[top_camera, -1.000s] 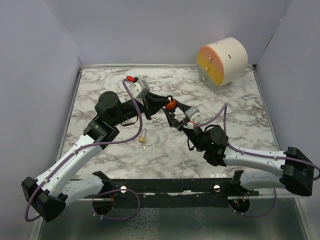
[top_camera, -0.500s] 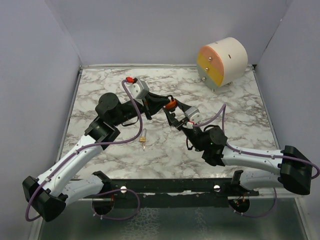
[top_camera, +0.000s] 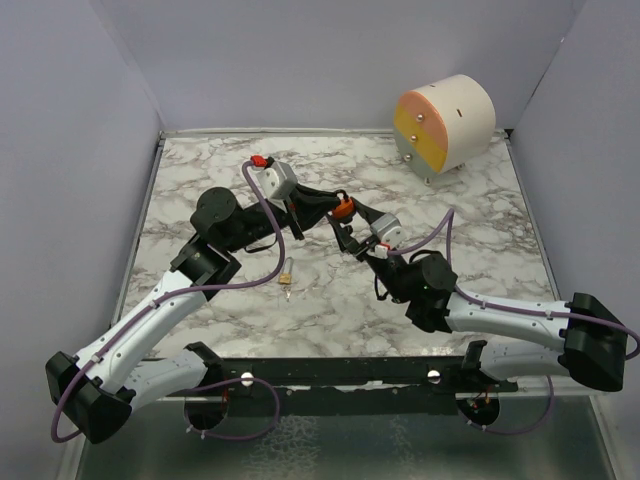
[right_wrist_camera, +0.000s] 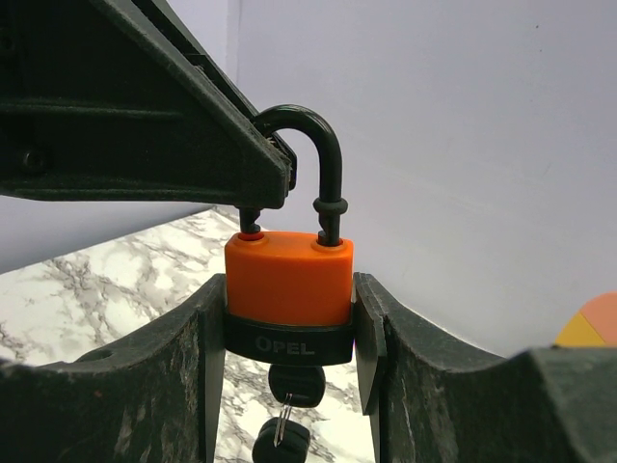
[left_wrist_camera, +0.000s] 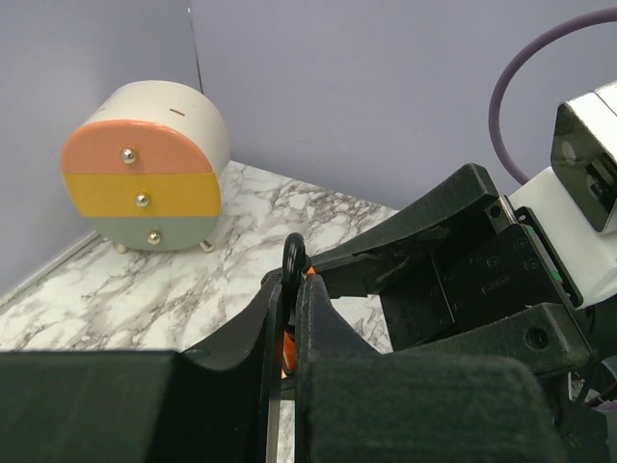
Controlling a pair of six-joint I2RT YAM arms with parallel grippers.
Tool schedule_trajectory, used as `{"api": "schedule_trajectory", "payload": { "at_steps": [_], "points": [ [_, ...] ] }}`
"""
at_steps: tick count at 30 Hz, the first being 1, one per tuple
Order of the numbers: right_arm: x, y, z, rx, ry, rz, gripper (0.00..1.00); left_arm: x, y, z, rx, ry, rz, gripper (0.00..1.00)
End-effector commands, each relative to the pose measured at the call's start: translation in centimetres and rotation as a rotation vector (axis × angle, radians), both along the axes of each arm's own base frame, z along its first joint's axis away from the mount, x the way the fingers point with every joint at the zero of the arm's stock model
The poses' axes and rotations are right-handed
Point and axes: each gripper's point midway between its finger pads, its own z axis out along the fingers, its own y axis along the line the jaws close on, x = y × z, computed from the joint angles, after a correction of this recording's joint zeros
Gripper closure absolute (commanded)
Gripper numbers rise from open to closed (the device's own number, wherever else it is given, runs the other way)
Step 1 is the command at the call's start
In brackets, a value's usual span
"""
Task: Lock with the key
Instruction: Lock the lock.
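Two pincers meet over the middle of the marble table (top_camera: 500, 250) with one orange padlock (right_wrist_camera: 288, 285) between them. The left pincer (left_wrist_camera: 289, 294) is pressed together on the padlock's black shackle (left_wrist_camera: 294, 258). In its own wrist view, its fingers hide all but a sliver of the orange body. Below and to the left of that pincer, one small brass-coloured padlock (top_camera: 287, 275) lies on the table.

The padlock sits upright in the right pincer (right_wrist_camera: 289, 313), whose two fingers (right_wrist_camera: 374, 338) pinch its sides. One key (right_wrist_camera: 294, 384) sticks out of its underside, just below that grip. A ring with a second dark piece (right_wrist_camera: 284, 439) hangs under it, cut off at the frame edge. The left pincer's finger covers the shackle's left shoulder.

Well beyond the right pincer, to its right, stands one round drawer unit (top_camera: 445, 122) with three drawers.
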Motion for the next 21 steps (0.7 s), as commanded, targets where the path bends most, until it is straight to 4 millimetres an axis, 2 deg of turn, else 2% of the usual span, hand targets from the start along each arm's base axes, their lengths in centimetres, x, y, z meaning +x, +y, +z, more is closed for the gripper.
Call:
{"api": "schedule_trajectory", "payload": {
  "at_steps": [1, 9, 21],
  "points": [
    [-1.6, -3.6, 7.5, 0.238, -0.14, -0.022, 0.99, 1.3, 0.4, -2.5, 0.047, 0.044, 0.052, 1.0],
    [-1.8, -4.6, 9.8, 0.325, -0.178, -0.043, 0.99, 1.3, 0.1, -3.6, 0.047, 0.073, 0.038, 1.0],
    [-2.6, -5.4, 12.9, 0.443, -0.216, -0.011, 0.99, 0.8, -0.4, -6.8, 0.05, 0.148, -0.002, 1.0]
  ]
}}
